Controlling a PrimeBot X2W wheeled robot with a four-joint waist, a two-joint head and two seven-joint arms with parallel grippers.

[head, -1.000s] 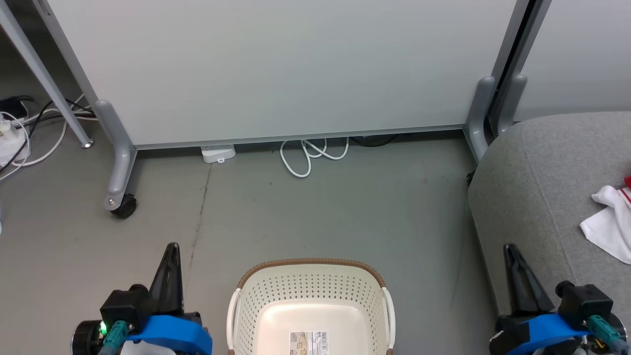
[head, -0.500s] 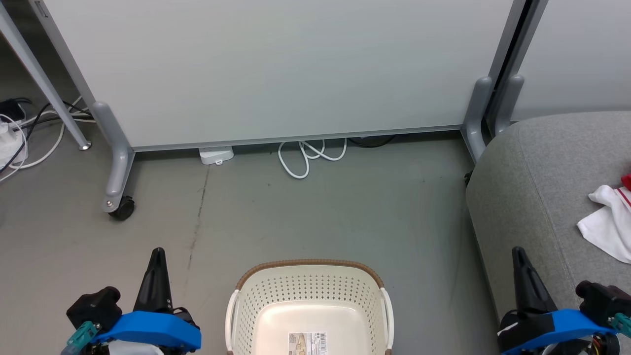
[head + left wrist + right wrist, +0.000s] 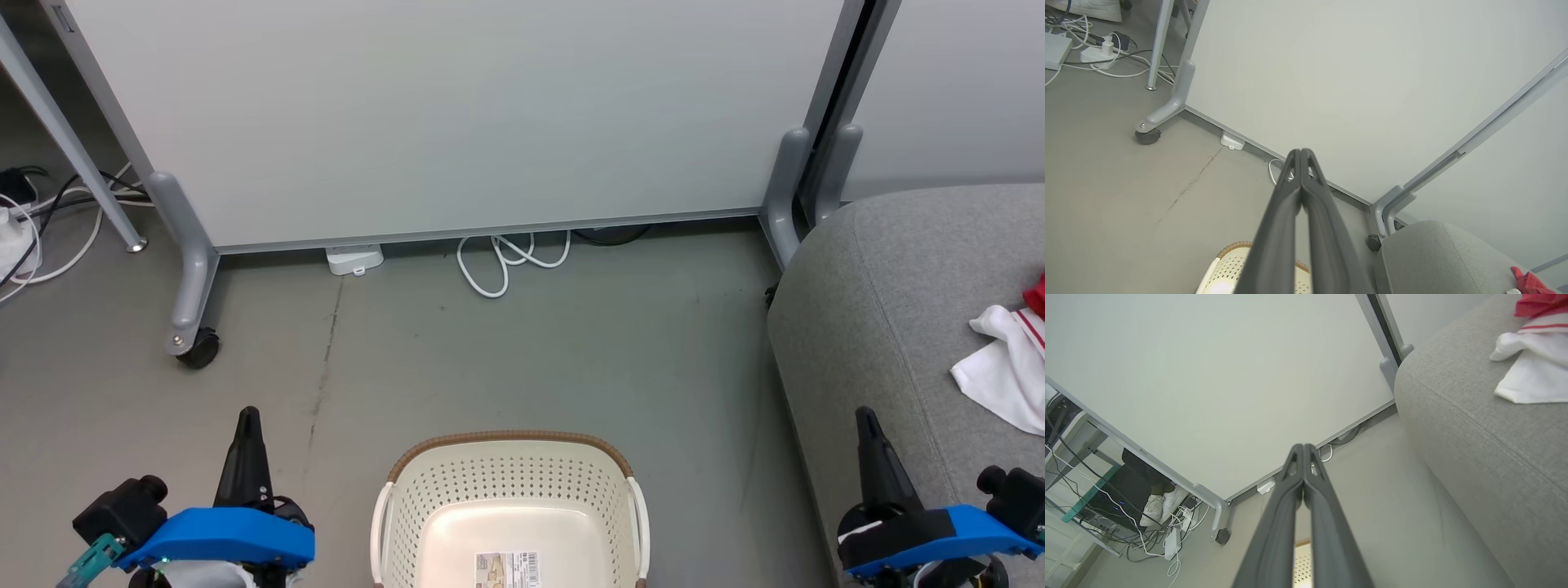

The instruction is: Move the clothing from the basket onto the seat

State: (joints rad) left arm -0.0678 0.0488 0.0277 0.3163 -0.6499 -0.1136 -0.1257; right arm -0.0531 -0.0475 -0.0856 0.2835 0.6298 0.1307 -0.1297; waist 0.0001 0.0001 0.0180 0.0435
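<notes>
The left pincer and the right pincer are both pressed fully shut, each holding nothing, fingers pointing forward. Between them, on the grey floor, sits the off-white basket with a brown rim; its pale bottom and a label are in plain sight. The grey seat is close on the right pincer's right. The red-and-white clothing lies on the seat, ahead and right of that pincer

Basket: one. Seat: one. Garments: perhaps two, partly cropped.
</notes>
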